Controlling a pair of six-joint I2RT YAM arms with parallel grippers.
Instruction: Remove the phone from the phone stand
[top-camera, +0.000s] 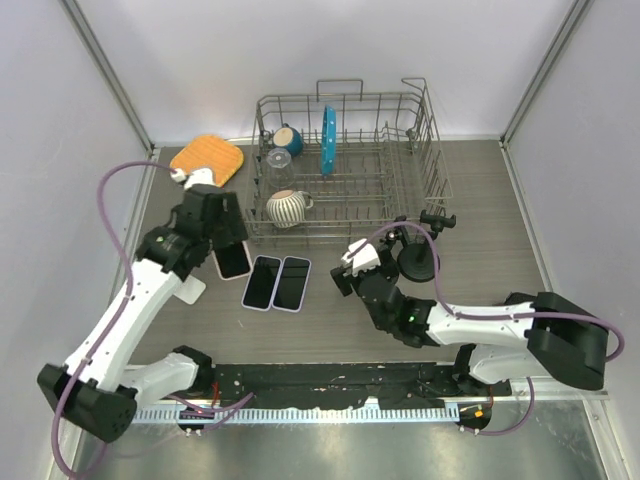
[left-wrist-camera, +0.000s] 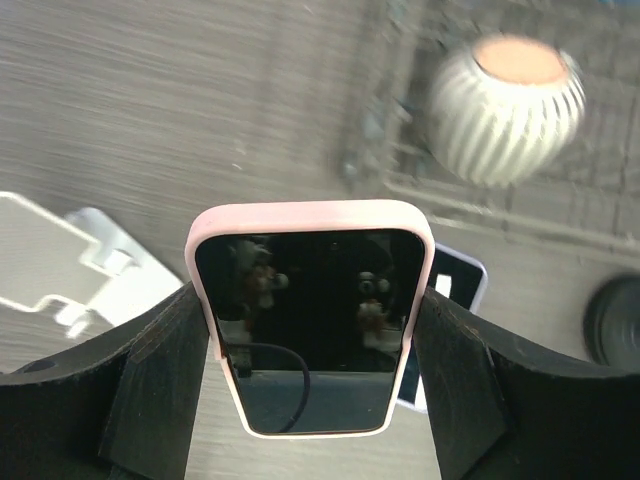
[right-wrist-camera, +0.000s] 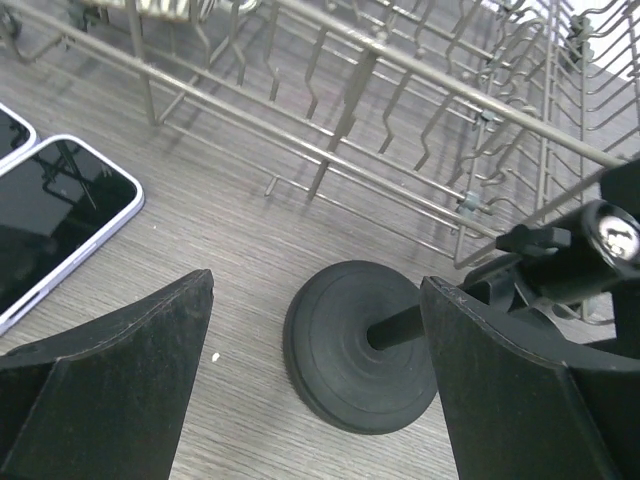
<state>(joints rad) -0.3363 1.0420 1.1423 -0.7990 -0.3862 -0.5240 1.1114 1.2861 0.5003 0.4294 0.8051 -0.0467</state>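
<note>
Slippage is our concern: the left end effector (left-wrist-camera: 312, 338) clamps the pink phone (left-wrist-camera: 312, 300) by its edges, clear of the white stand (left-wrist-camera: 80, 260) at 9 o'clock; the right end effector (right-wrist-camera: 315, 290) hangs released.

We record bare table (top-camera: 330, 325) to the right of the flat phone (top-camera: 292, 283). Just ahead of the right gripper (right-wrist-camera: 315, 290), fingers spread, the black stand base (right-wrist-camera: 360, 345) blocks the way — the dish rack (right-wrist-camera: 400, 90) bars passage beyond it.
</note>
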